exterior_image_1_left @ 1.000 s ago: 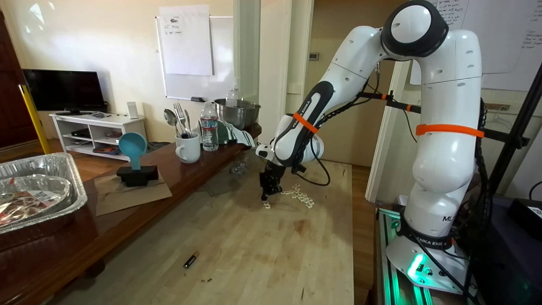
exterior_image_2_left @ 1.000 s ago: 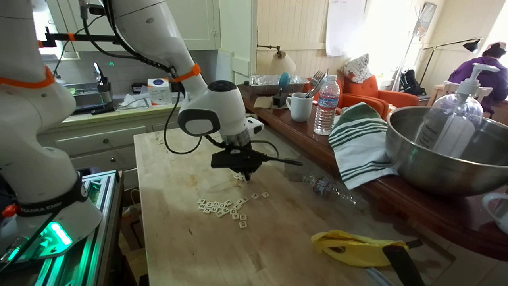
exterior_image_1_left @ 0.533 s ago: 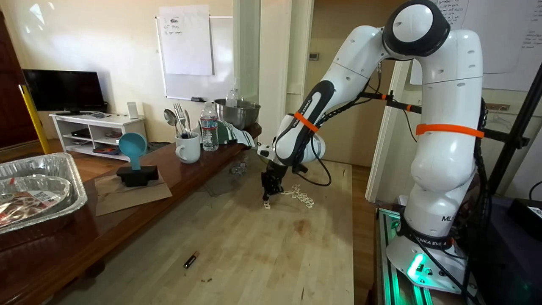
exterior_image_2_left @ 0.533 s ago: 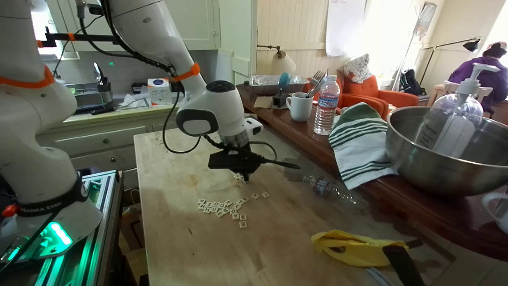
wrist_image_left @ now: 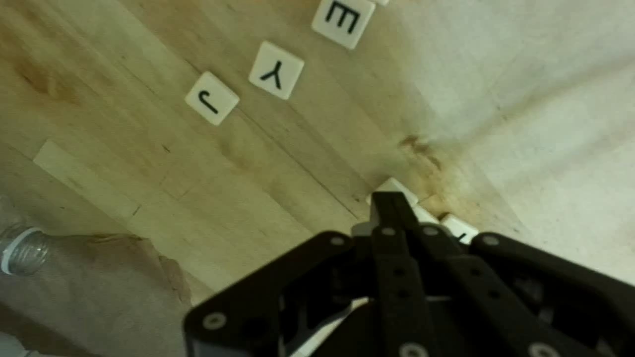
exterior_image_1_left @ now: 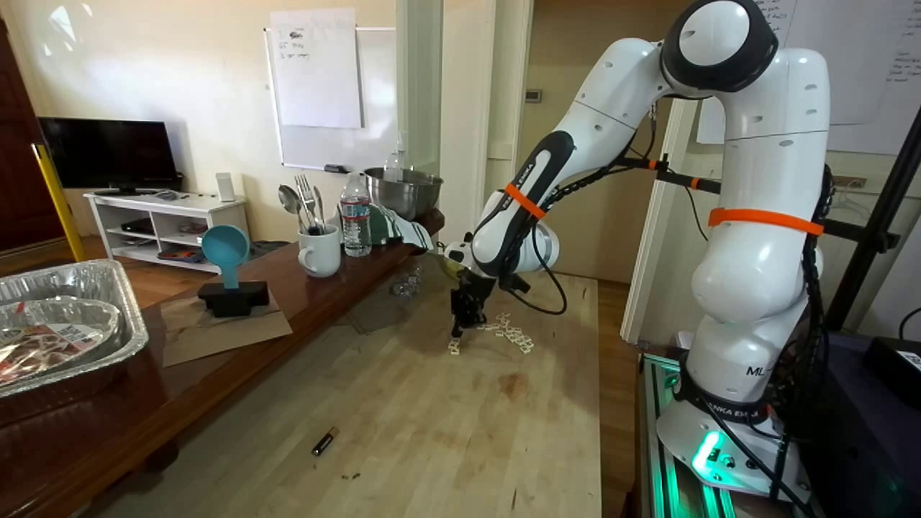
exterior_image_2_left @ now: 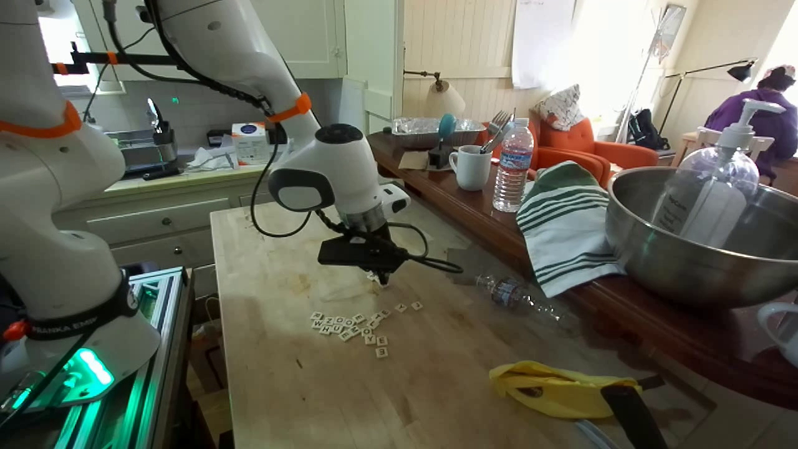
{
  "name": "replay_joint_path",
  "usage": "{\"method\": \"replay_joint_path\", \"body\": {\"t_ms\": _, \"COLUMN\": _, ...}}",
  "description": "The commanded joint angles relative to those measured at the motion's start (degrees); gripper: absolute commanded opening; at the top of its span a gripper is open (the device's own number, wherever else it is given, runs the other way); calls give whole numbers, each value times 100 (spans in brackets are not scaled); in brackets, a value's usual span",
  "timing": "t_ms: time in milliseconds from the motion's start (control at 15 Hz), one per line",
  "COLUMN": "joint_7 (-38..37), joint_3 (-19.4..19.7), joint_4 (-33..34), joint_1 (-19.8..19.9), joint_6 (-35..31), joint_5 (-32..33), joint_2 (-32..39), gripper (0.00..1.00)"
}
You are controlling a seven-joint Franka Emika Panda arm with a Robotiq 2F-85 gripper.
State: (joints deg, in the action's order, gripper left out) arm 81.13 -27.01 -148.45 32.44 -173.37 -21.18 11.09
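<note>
A tabletop [exterior_image_1_left: 432, 439] beside a dark counter [exterior_image_1_left: 309, 302], my arm [exterior_image_1_left: 601, 108] bent over it, gripper [wrist_image_left: 389, 198] low above letter tiles [exterior_image_2_left: 348, 323].
The arm's base [exterior_image_1_left: 727, 464] stands by one long edge of the tabletop, and I have the gripper angled down about midway between that edge and the counter-side one. In the wrist view I see it pressed together, tips close over a few tiles; whether they touch, I can't tell. A clear bottle [exterior_image_2_left: 508, 294] lies on its side near the counter-side edge, and a battery [exterior_image_1_left: 324, 441] also lies toward that edge. Most of the tiles spread closer to the base-side edge; a J tile [wrist_image_left: 212, 97] and a Y tile [wrist_image_left: 276, 70] lie just beside each other.
</note>
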Motion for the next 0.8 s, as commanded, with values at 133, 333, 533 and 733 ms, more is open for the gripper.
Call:
{"method": "replay_joint_path", "body": {"t_ms": 133, "joint_7": 19, "joint_3": -136, "joint_4": -315, "joint_1": 252, "joint_6": -33, "joint_5": -243, "joint_2": -351, "gripper": 0}}
{"method": "replay_joint_path", "body": {"t_ms": 333, "joint_7": -5, "joint_3": -87, "joint_4": -562, "joint_1": 378, "joint_6": -37, "joint_5": -268, "joint_2": -571, "gripper": 0}}
{"method": "replay_joint_path", "body": {"t_ms": 533, "joint_7": 7, "joint_3": -58, "joint_4": -777, "joint_1": 499, "joint_6": -59, "joint_5": -312, "joint_2": -734, "gripper": 0}}
{"method": "replay_joint_path", "body": {"t_ms": 733, "joint_7": -18, "joint_3": -44, "joint_4": -794, "joint_1": 607, "joint_6": -291, "joint_5": -519, "joint_2": -689, "gripper": 0}}
